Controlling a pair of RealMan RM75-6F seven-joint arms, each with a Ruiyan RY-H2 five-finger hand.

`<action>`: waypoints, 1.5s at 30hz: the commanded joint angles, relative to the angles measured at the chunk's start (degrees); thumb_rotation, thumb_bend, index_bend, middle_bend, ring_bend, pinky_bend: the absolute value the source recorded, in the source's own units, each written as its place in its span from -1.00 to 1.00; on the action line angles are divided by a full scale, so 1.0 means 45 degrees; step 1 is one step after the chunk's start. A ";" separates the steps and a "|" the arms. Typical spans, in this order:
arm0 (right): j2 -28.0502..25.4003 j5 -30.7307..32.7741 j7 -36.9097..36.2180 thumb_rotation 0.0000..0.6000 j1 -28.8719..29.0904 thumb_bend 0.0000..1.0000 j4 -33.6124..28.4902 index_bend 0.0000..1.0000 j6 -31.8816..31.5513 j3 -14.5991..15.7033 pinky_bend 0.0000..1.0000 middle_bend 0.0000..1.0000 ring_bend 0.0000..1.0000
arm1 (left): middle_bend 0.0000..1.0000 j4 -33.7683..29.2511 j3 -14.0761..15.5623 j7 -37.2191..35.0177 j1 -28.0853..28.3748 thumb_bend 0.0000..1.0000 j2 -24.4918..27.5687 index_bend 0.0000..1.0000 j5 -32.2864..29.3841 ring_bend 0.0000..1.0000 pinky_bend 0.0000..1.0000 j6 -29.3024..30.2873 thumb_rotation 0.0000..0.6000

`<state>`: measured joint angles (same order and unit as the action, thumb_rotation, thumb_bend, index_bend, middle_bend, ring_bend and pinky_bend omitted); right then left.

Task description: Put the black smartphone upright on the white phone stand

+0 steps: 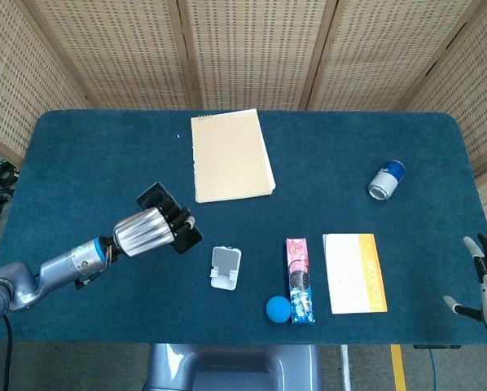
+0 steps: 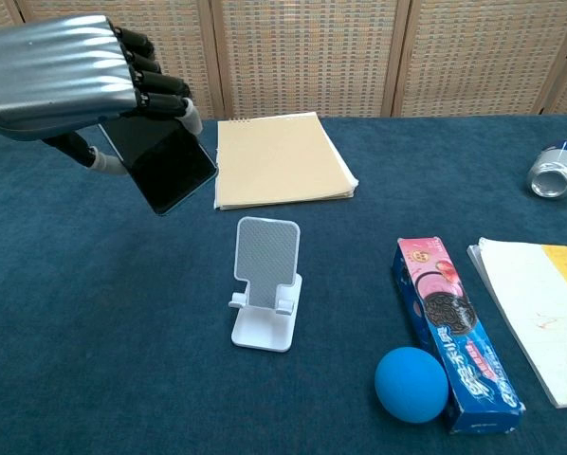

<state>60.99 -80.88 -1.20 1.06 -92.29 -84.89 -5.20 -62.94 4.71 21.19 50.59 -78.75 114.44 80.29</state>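
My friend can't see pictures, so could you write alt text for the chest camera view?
The robot's left hand holds a black smartphone in the air, above and left of an empty white phone stand on a blue table.

Table (image 1: 89, 155) is covered in dark blue cloth. White phone stand (image 1: 225, 267) is set near 6 o'clock, blue ball (image 1: 278, 309) touching cookie box (image 1: 300, 279) beside it, orange-edged booklet (image 1: 354, 272) toward 4, can (image 1: 386, 180) at 3, tan notepad (image 1: 230, 155) at 12.
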 commanded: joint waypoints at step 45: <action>-0.0398 0.0168 -0.1498 1.00 -0.0019 -1.00 0.0364 -0.92 0.0317 -0.0070 -1.00 -1.00 -1.00 | 0.07 -0.1937 -0.0471 0.7404 0.2491 -1.00 -0.1234 0.14 0.3282 0.07 -0.54 -0.5580 1.00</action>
<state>59.21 -80.12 -7.95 0.97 -90.66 -83.47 -5.51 -71.82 2.62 54.34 61.76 -84.03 129.30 55.37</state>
